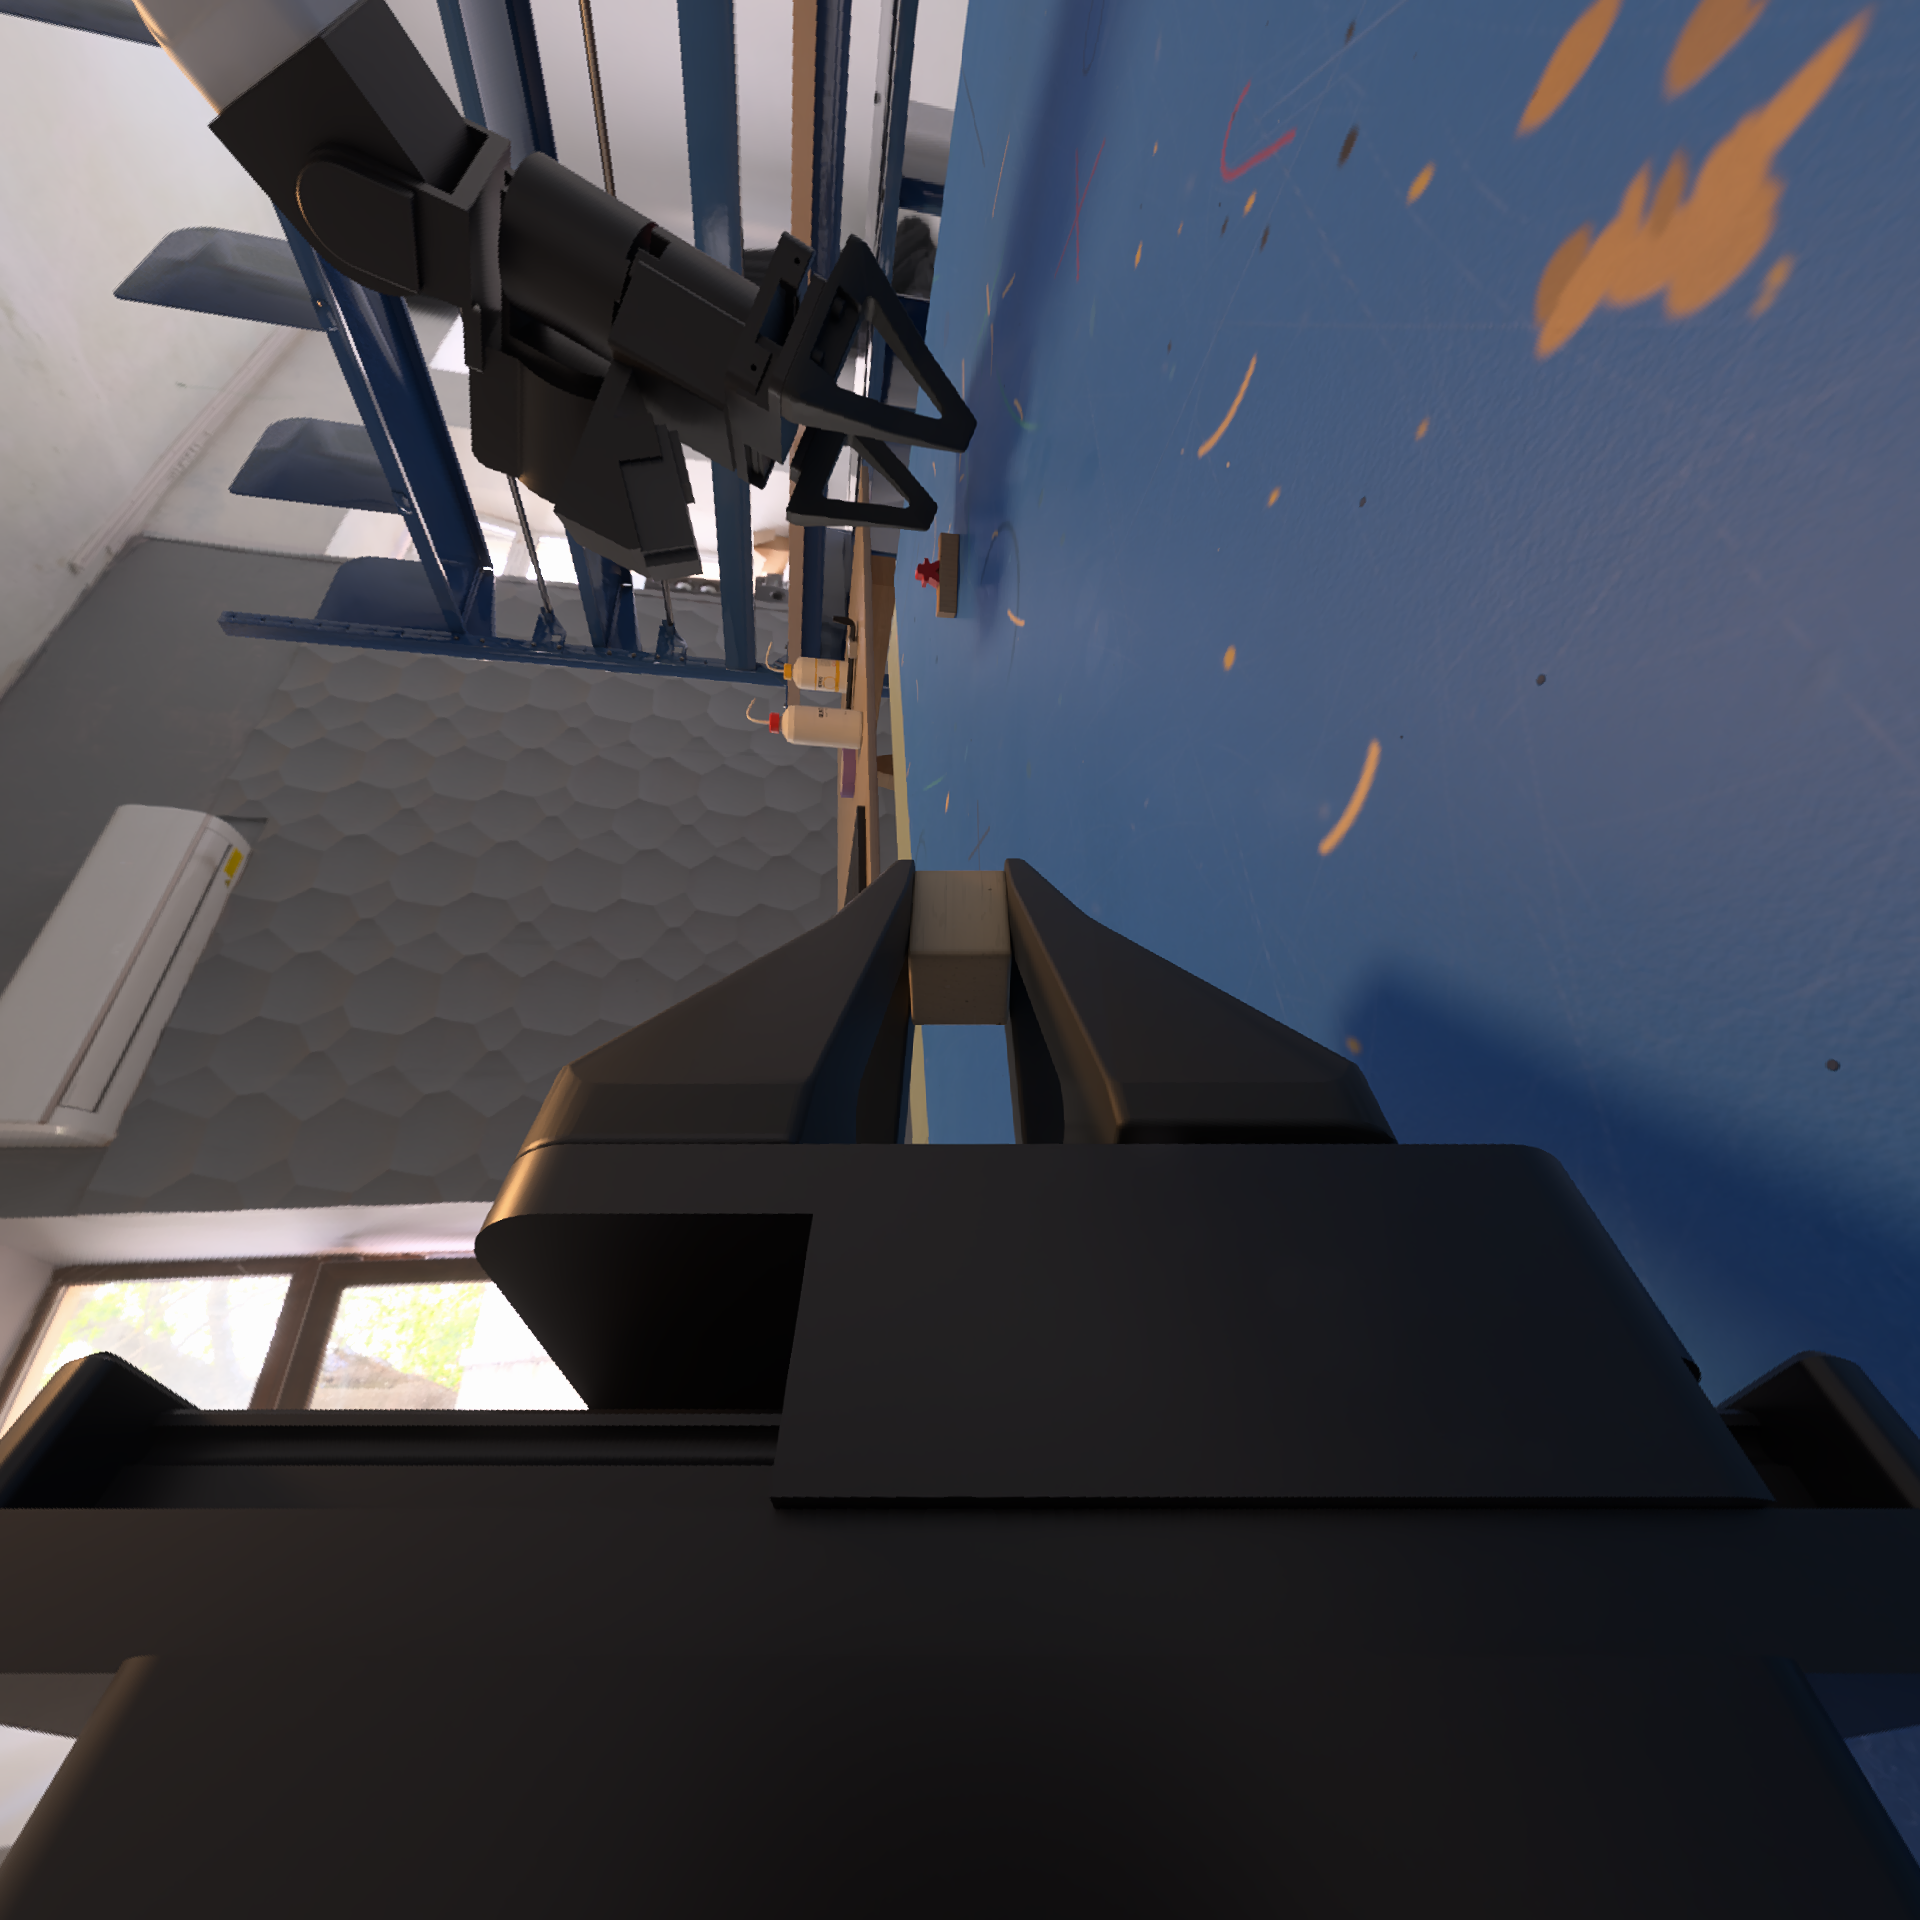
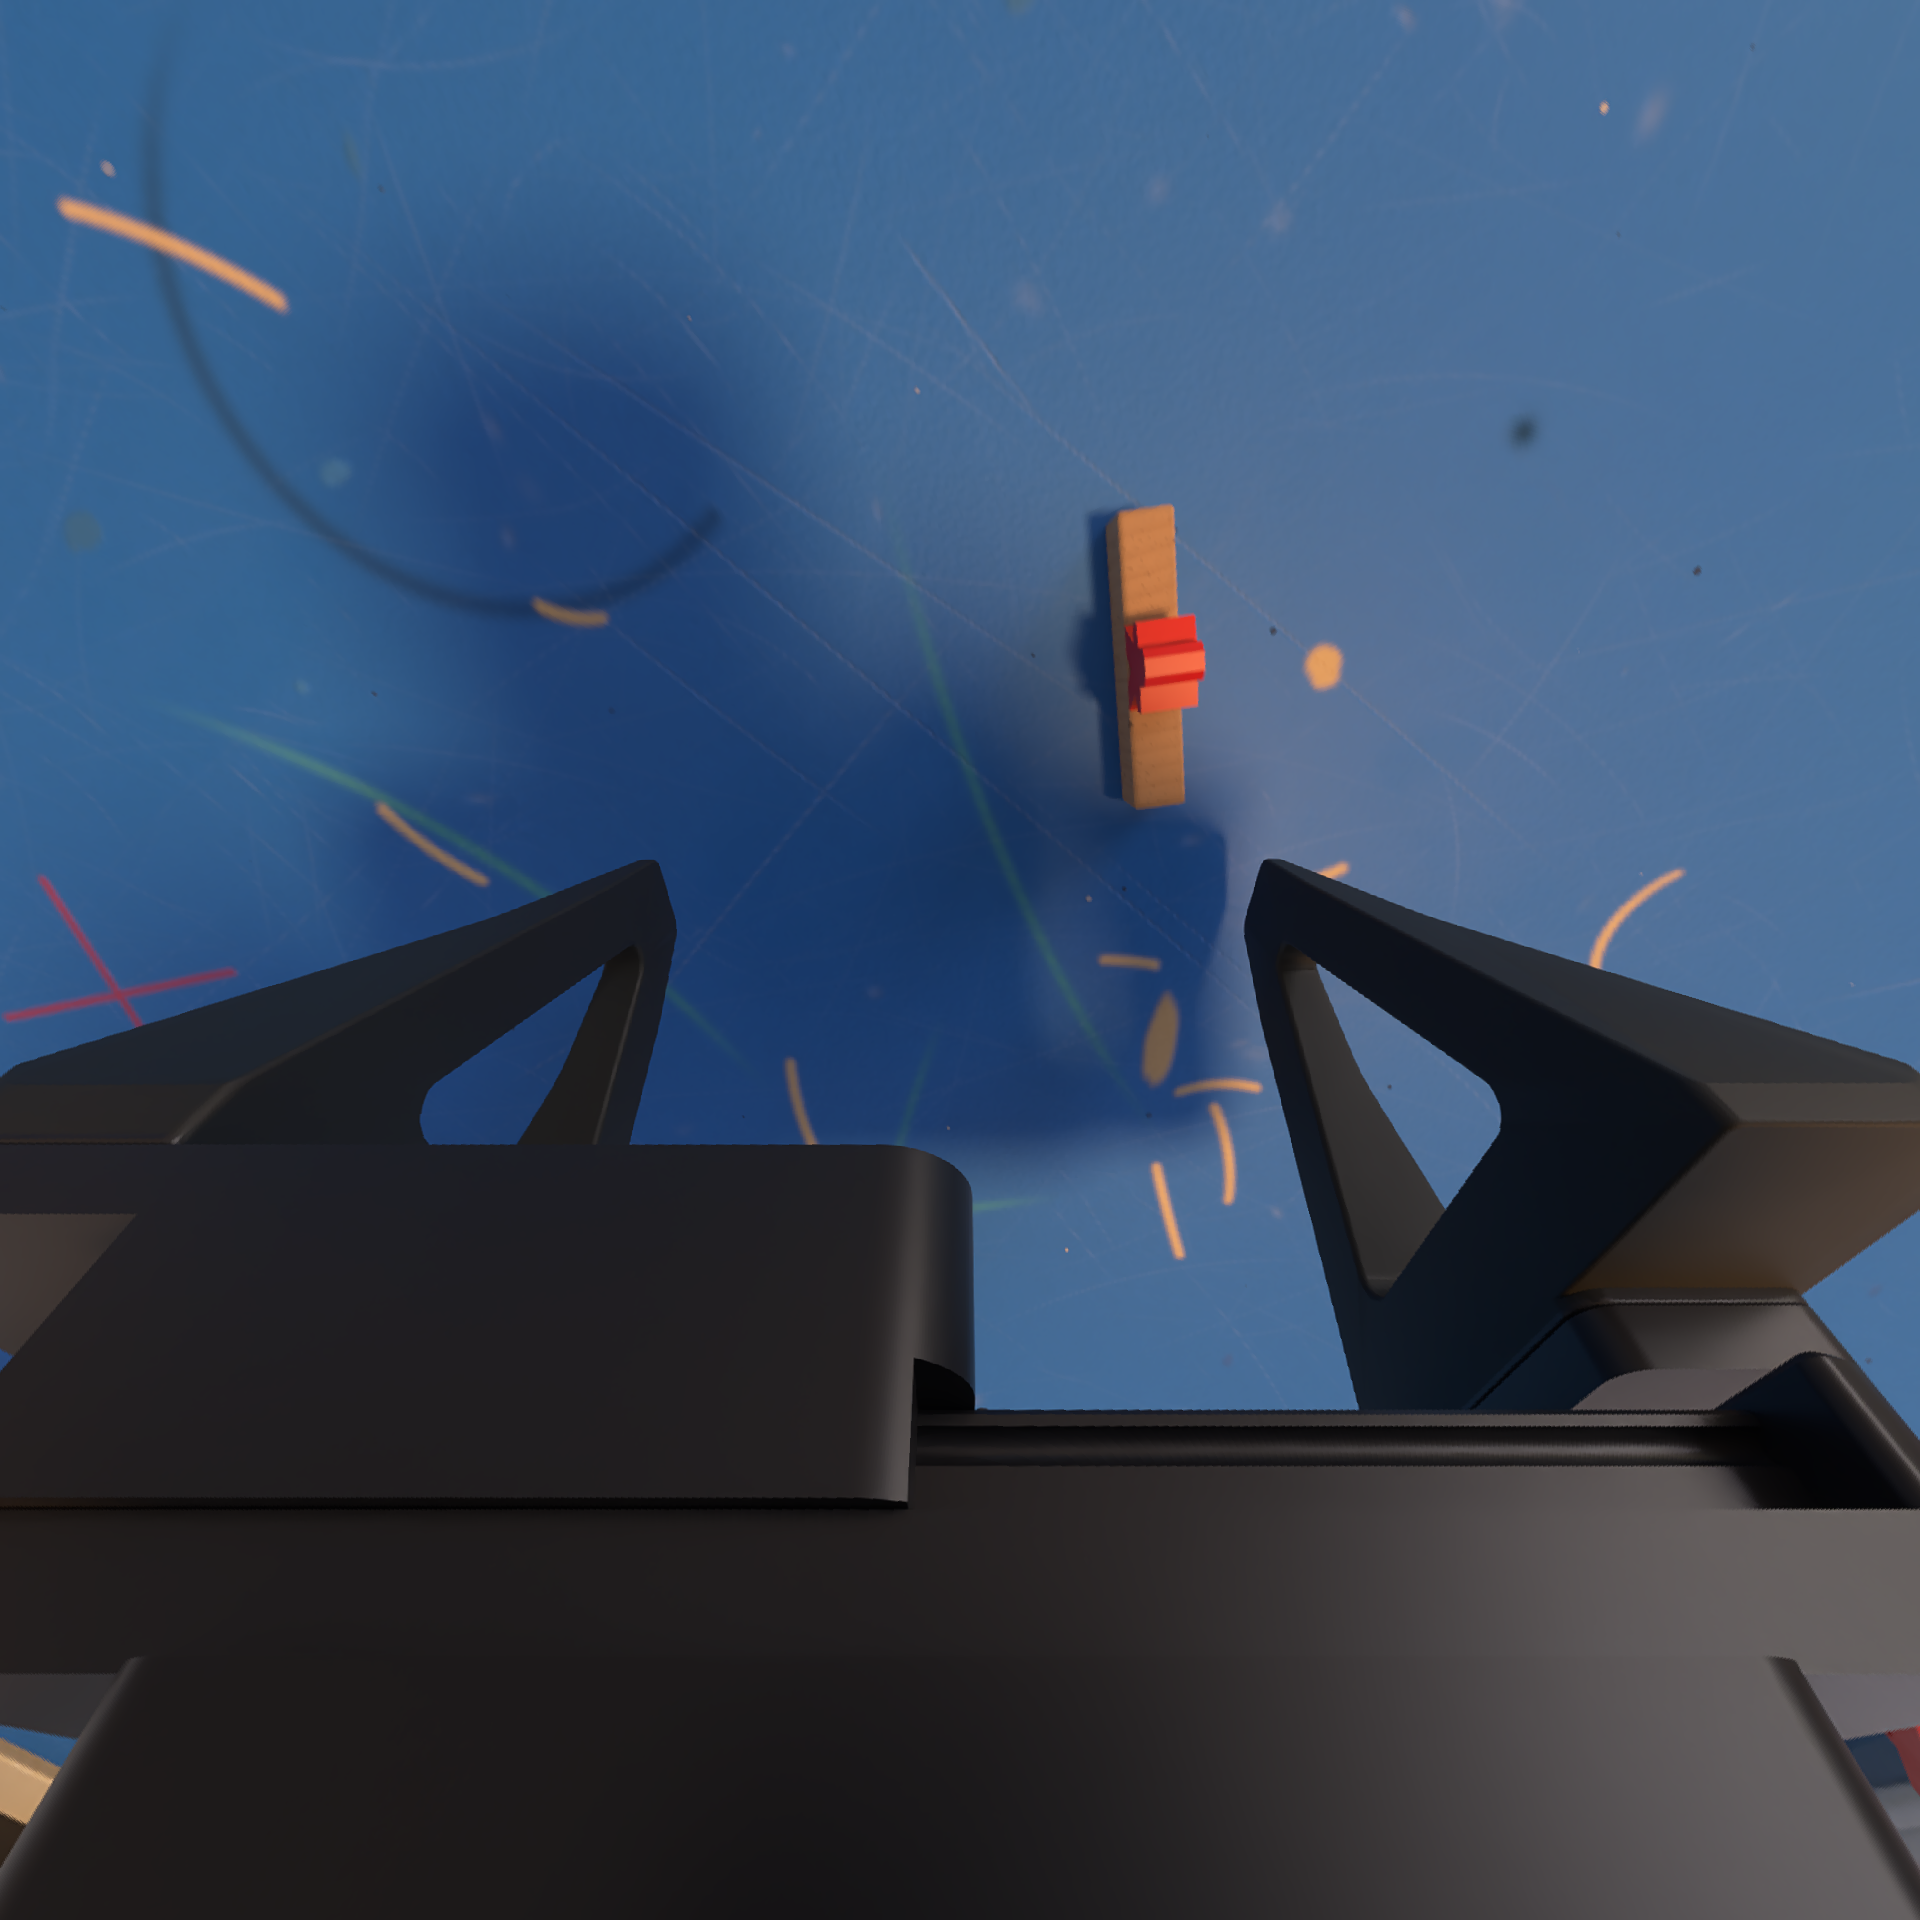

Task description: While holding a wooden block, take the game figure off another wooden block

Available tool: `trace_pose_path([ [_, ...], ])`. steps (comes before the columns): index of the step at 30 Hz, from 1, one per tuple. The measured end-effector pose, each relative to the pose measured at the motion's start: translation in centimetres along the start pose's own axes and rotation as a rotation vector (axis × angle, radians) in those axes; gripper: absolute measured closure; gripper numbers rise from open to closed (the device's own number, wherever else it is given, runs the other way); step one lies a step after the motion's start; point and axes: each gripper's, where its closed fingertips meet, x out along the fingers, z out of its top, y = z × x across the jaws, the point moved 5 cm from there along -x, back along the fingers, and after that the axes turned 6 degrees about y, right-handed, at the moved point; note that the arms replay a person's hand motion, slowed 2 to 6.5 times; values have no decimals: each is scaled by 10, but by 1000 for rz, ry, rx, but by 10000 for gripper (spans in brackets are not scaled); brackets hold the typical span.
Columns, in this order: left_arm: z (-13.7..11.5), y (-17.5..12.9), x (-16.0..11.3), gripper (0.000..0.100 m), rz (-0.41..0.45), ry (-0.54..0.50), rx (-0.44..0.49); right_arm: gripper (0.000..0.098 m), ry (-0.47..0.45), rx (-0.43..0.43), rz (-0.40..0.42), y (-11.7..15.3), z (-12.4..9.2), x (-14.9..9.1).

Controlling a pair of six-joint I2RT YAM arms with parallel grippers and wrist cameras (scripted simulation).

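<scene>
My left gripper [image 1: 958,883] is shut on a pale wooden block [image 1: 957,954], held between its fingertips off the blue table. A second, flat brown wooden block [image 2: 1146,657] lies on the table with a red game figure [image 2: 1166,663] standing on its middle. My right gripper [image 2: 961,883] is open and empty, hovering above the table with the block and figure ahead and slightly right of its centre. In the left wrist view the right gripper [image 1: 940,468] shows far off, open, just beside the brown block [image 1: 948,575] and the red figure [image 1: 928,570].
The blue table [image 2: 1558,416] is scratched and flecked with orange paint marks. Two white bottles [image 1: 821,725] stand beyond the table's far edge, near a blue metal frame [image 1: 447,561]. A wall air conditioner [image 1: 114,966] and a window are in the background.
</scene>
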Motion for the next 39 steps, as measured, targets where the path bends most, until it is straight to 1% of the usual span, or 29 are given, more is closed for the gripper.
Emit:
trace_pose_path([
  [5,0,0,0,862,0,0,-2,39,21,12,-40,-7,-5,-4],
  [11,0,-1,0,862,-1,0,-4,39,5,15,-108,-16,-6,-11],
  [17,0,-2,0,863,-6,0,-8,93,21,19,-148,-24,-7,-13],
  [22,1,-3,0,863,-10,-1,-9,168,45,20,-140,-27,-9,-12],
  [28,1,-3,0,863,-13,-2,-9,257,112,25,-102,-26,-18,-11],
  [34,1,-3,0,863,-12,-2,-7,305,203,28,-51,-23,-29,-14],
  [37,1,-3,0,863,-13,-2,-7,329,241,23,-47,-25,-33,-17],
  [39,1,-3,0,863,-12,-2,-7,350,247,19,-57,-27,-33,-19],
])
